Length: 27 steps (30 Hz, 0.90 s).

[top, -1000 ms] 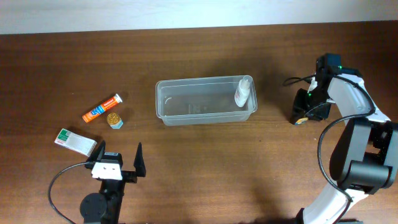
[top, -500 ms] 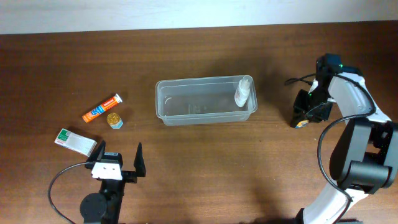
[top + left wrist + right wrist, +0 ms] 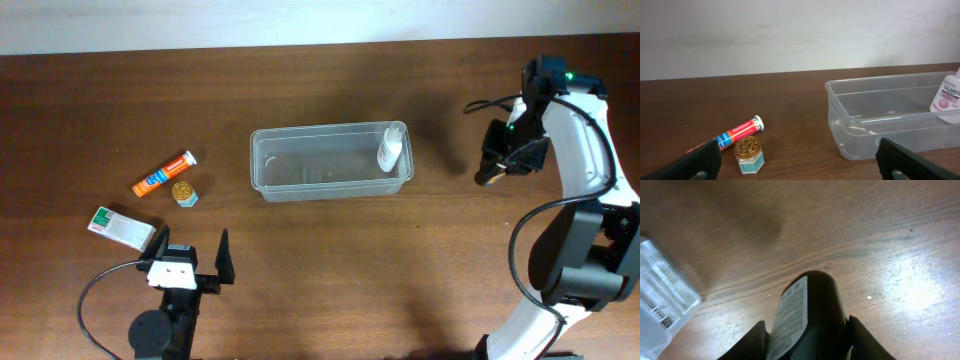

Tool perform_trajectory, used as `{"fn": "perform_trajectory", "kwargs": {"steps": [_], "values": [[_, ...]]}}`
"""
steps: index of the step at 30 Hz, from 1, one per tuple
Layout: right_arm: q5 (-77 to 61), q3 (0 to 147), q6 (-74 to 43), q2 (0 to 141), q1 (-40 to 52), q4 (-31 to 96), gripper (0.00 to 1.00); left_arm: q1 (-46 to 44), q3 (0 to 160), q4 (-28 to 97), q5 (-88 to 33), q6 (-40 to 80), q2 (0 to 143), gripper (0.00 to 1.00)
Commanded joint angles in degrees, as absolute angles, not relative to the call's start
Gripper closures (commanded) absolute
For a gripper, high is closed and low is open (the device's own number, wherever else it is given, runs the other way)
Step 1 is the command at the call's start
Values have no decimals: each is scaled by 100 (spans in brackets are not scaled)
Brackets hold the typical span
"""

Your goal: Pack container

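Observation:
The clear plastic container (image 3: 330,162) sits at the table's middle, with a white calamine bottle (image 3: 392,148) standing in its right end. It also shows in the left wrist view (image 3: 880,120) with the bottle (image 3: 949,95). My right gripper (image 3: 492,170) is to the right of the container, lifted off the table, shut on a dark bottle (image 3: 807,317) with a white label. My left gripper (image 3: 190,262) is open and empty near the front left edge. An orange tube (image 3: 164,174), a small gold-lidded jar (image 3: 183,192) and a white-green box (image 3: 121,228) lie at the left.
The tube (image 3: 737,133) and jar (image 3: 748,154) lie just ahead of my left fingers. A corner of the container shows at the left of the right wrist view (image 3: 662,300). A black cable runs by the right arm (image 3: 480,130).
My right gripper has risen and moved away from the front edge with the dark bottle held in it. The left arm has not moved.

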State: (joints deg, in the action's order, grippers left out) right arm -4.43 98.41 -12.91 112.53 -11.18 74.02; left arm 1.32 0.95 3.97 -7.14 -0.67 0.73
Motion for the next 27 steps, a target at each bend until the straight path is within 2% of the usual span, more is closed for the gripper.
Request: {"fn": "perform_trajectory", "kwargs": {"steps": [1, 13, 24, 27], "values": [[-558, 10210, -1116, 11019, -727, 7461, 61, 167, 49, 386, -794, -174, 34, 1], [-489, 10503, -1096, 11006, 150, 7542, 61, 167, 49, 386, -794, -174, 36, 1], [-432, 10501, -1533, 11008, -362, 7376, 59, 167, 49, 386, -792, -174, 36, 1], [-440, 10466, -1719, 11008, -545, 7196, 53, 167, 49, 386, -794, -174, 34, 1]]}}
